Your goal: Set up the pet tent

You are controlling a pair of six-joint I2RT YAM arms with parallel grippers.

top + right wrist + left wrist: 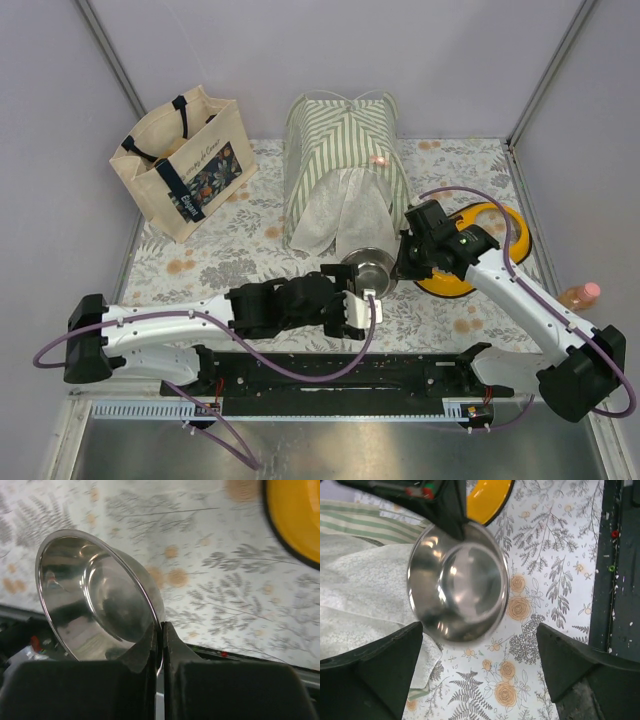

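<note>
**Bowl hangs by its rim, close to the tent door**

The pet tent [345,160] stands upright at the back middle of the table [250,250], its white door flaps [335,215] hanging down toward you. It looks set up already, so your job now is not to disturb it.

Your right gripper [161,627] is clamped on the thin rim of the steel bowl [368,270], which sits tilted in the pinch, just in front of the flaps. Your left gripper [479,630] is spread wide, its fingers either side of the bowl and holding nothing.

- The pinch is narrow, on smooth metal. A quick swing could let the bowl pivot or slip out and drop onto the table.
- Push forward carelessly and the bowl or your right wrist could snag a flap and drag the light tent, or tip it over.
- Your left fingers are very near the bowl, so a sideways move by either arm risks a knock.
- The yellow dish [497,222] lies just beside your right arm — mind it when you turn.
</note>
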